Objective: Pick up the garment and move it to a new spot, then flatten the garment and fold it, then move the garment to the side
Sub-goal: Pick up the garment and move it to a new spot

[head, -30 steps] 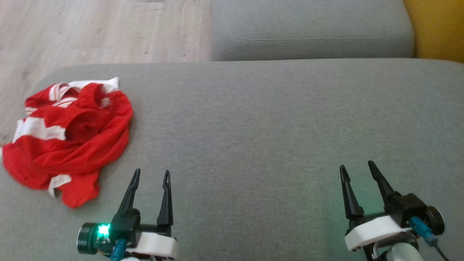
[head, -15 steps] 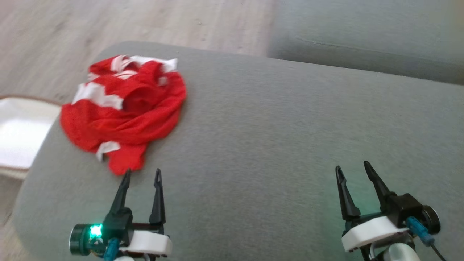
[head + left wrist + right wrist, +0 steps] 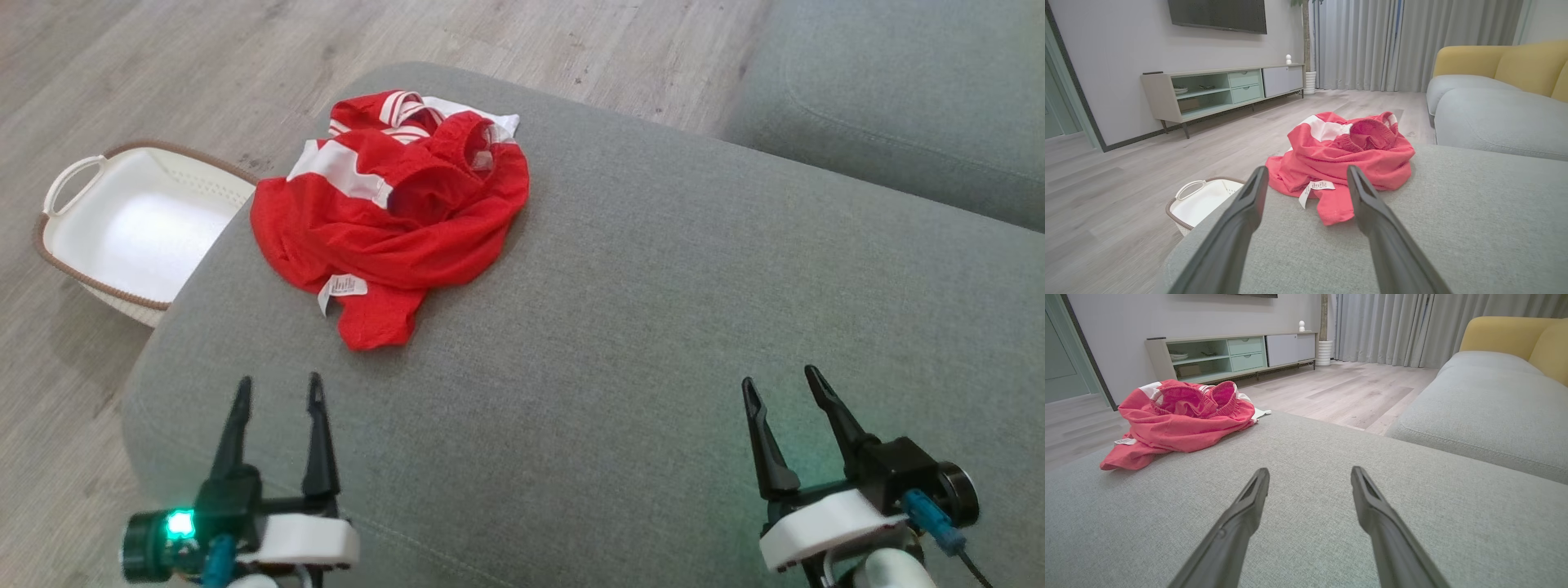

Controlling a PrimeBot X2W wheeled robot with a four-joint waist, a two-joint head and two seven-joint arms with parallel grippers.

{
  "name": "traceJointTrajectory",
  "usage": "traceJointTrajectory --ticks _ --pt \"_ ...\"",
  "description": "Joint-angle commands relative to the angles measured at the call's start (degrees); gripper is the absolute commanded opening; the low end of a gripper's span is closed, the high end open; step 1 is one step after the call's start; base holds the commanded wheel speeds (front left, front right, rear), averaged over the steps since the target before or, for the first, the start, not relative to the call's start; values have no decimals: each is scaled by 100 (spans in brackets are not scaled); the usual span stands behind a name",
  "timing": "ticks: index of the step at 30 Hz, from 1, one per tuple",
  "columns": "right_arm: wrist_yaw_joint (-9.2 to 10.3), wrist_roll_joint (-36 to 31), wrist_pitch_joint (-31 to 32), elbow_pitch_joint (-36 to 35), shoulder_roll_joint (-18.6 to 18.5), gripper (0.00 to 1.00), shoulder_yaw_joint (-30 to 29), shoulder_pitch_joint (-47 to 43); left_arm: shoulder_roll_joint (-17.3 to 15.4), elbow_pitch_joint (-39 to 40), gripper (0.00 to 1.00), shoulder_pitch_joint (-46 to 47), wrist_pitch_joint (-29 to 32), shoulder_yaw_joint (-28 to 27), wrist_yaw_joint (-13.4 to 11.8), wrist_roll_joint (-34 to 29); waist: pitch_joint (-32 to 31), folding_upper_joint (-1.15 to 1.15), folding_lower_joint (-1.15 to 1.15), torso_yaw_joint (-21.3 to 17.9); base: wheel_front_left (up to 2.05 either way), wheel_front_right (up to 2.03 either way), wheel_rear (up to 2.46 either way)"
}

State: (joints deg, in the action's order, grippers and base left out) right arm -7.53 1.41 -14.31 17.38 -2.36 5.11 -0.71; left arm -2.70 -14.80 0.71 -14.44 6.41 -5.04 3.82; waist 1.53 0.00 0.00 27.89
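A crumpled red garment (image 3: 392, 216) with white stripes and a white label lies on the far left part of the grey cushion (image 3: 653, 327). It lies straight ahead in the left wrist view (image 3: 1343, 159) and at the left of the right wrist view (image 3: 1180, 416). My left gripper (image 3: 277, 390) stands open near the cushion's front left edge, short of the garment and apart from it. Low at the right, my right gripper (image 3: 778, 382) is open too, over bare cushion, nothing between its fingers.
A white basket (image 3: 131, 229) with a brown rim stands on the wooden floor (image 3: 163, 73) left of the cushion. Another grey seat (image 3: 898, 106) lies beyond at the right, with yellow backrests (image 3: 1494, 61). A TV cabinet (image 3: 1220, 90) lines the far wall.
The head camera has swung to the left, so the garment now sits nearer the picture's centre and the basket has come into view. Both grippers have swung along with it and stay open.
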Motion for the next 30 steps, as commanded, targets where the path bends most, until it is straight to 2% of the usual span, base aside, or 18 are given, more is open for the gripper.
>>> traceJointTrajectory --ticks 1,9,14,17,20,23,26,30 --pt "4 -51 -69 -149 -52 100 145 183 -20 214 100 165 -56 -269 8 -4 24 0 0 -12 0 0 0" --pt "4 -487 -69 -279 -57 100 31 425 -62 607 100 636 -56 -829 71 56 709 0 0 -263 0 0 0" --pt "4 -708 -69 -541 -336 100 -62 819 -63 889 100 1671 -56 -922 211 -39 1577 0 0 -414 0 0 0" --pt "4 -757 -69 -684 -548 100 -35 1061 -132 759 100 2511 -56 -892 351 -97 2010 0 0 -490 0 0 0" --pt "4 -802 -69 -827 -765 100 13 1282 -218 269 100 3429 -56 -801 509 -116 2345 0 0 -571 0 0 0" --pt "4 -821 -69 -1011 -987 100 6 1467 -344 -610 100 4459 79 -684 716 -107 2629 0 0 -640 0 0 0" --pt "4 -841 -69 -1216 -1184 100 -33 1575 -451 -1539 100 5427 540 -597 886 -56 2841 0 0 -729 0 0 0" --pt "4 -842 -69 -1433 -1355 100 -162 1587 -528 -2549 100 6238 1207 -511 1096 161 3045 0 0 -809 0 0 0"
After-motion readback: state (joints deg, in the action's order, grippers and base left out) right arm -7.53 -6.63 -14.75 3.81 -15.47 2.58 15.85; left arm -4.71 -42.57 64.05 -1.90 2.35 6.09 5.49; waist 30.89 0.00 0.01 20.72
